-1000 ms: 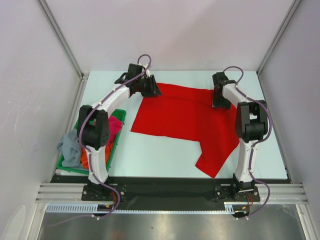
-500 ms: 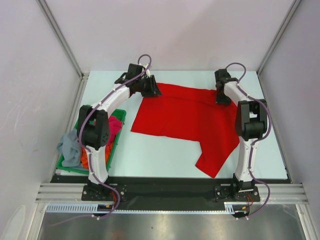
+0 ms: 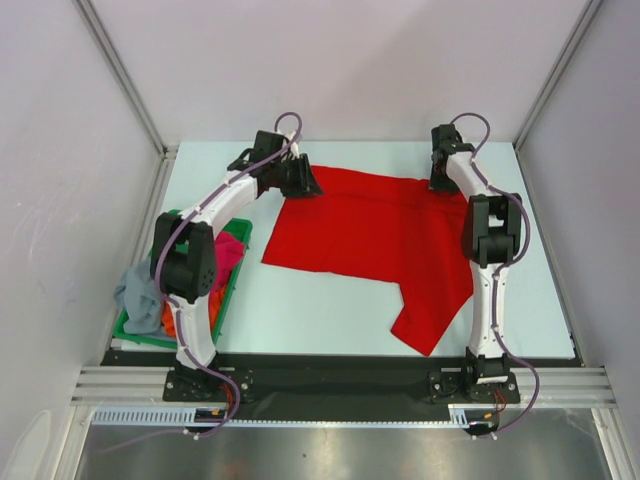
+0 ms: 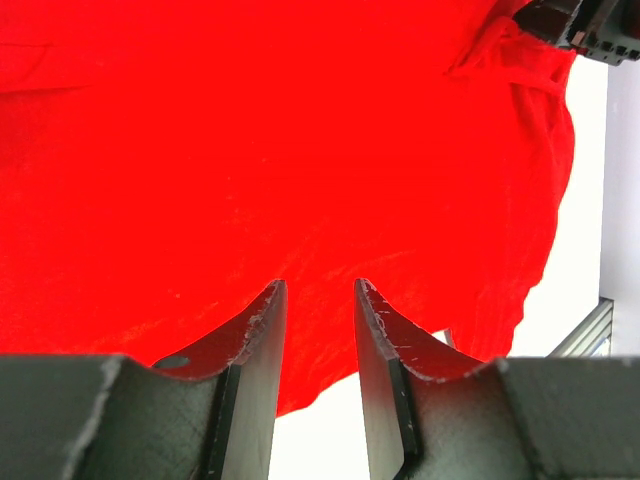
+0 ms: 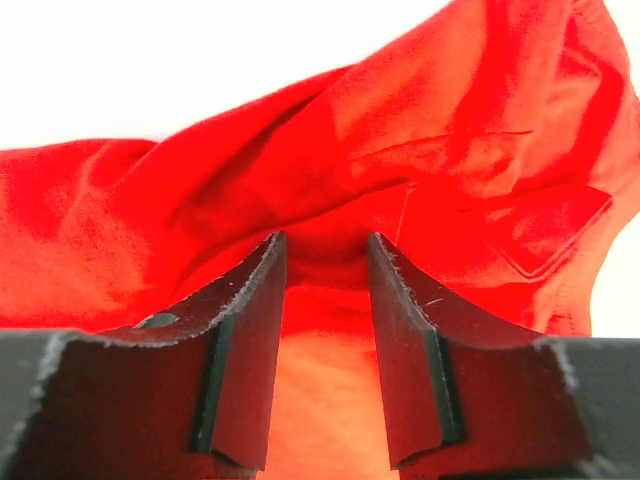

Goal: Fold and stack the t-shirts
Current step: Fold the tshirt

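Observation:
The bright red t-shirt [image 3: 370,235] lies spread on the table, one part reaching toward the near edge. My left gripper [image 3: 300,180] is at its far left corner, jaws part open above the cloth. My right gripper [image 3: 440,172] is at the far right corner, jaws part open and opening with bunched red cloth [image 5: 325,300] beneath them; folds run toward it. Other t-shirts, grey-blue [image 3: 135,290], orange [image 3: 172,318] and magenta-pink [image 3: 230,250], are heaped in the green tray [image 3: 238,228].
The green tray stands at the table's left edge beside the left arm. Frame posts and white walls close in the back and sides. A black strip runs along the near edge at the arm bases.
My right gripper has moved toward the far edge of the table at the shirt's far right corner. The left gripper has stayed put.

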`<state>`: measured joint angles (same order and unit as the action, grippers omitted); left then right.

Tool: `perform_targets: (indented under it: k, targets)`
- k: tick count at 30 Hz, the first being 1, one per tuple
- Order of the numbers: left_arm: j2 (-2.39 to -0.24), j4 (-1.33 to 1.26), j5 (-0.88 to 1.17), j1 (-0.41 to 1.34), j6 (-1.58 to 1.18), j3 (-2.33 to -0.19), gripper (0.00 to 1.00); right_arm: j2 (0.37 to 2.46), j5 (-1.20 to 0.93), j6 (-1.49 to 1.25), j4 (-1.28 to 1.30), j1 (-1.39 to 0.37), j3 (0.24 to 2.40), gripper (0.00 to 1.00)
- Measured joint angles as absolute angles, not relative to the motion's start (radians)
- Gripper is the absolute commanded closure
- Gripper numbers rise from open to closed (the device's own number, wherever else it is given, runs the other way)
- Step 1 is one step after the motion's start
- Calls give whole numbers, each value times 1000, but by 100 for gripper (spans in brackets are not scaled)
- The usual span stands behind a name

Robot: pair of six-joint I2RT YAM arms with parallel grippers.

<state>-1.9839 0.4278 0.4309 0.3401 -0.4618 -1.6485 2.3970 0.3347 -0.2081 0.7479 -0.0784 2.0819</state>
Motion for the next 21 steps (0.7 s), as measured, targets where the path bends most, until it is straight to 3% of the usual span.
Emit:
perform_targets:
  k: [13, 21]
  targets:
    - [-1980, 426, 444, 340, -469, -1642, 62, 2285, 263, -243, 749, -23, 1960, 51]
    - [-1980, 427, 450, 340, -469, -1642, 62, 2283, 216, -280, 744, -3, 1940, 57]
